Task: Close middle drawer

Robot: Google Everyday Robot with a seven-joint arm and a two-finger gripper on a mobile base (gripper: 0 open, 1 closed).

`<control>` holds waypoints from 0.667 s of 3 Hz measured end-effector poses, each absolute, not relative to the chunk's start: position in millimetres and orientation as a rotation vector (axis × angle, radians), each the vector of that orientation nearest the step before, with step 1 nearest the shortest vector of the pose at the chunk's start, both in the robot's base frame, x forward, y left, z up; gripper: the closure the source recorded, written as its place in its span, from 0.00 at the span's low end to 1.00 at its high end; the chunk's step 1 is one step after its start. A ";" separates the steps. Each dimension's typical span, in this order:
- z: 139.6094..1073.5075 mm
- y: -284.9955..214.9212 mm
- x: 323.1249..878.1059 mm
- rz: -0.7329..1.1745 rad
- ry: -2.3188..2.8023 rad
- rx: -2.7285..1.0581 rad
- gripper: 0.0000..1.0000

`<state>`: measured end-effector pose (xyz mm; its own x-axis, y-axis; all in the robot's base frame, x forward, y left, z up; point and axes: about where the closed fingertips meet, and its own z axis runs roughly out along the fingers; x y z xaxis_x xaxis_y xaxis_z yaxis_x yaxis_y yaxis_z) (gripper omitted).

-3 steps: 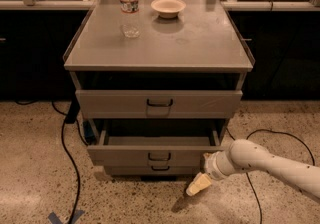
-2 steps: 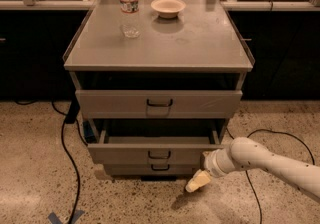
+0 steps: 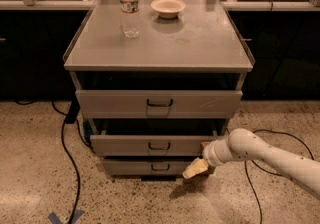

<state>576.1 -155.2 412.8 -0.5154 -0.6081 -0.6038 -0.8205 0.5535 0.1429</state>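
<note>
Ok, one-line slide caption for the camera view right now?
Middle drawer partly open, pincer low at its front's right end; bottle and bowl on the cabinet top.

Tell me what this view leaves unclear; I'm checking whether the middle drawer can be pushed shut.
- Inside the middle drawer: camera view, dark under the top drawer.
- Whether the gripper, low by that drawer's right corner, touches it: camera view, wrist blocks contact.
- The arm: base cut off by right edge.
</note>
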 end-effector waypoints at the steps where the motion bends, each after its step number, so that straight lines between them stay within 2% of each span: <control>1: 419.6 -151.5 599.1 0.594 2.275 -1.089 0.00; 2: 424.6 -147.1 614.7 0.627 2.249 -1.027 0.00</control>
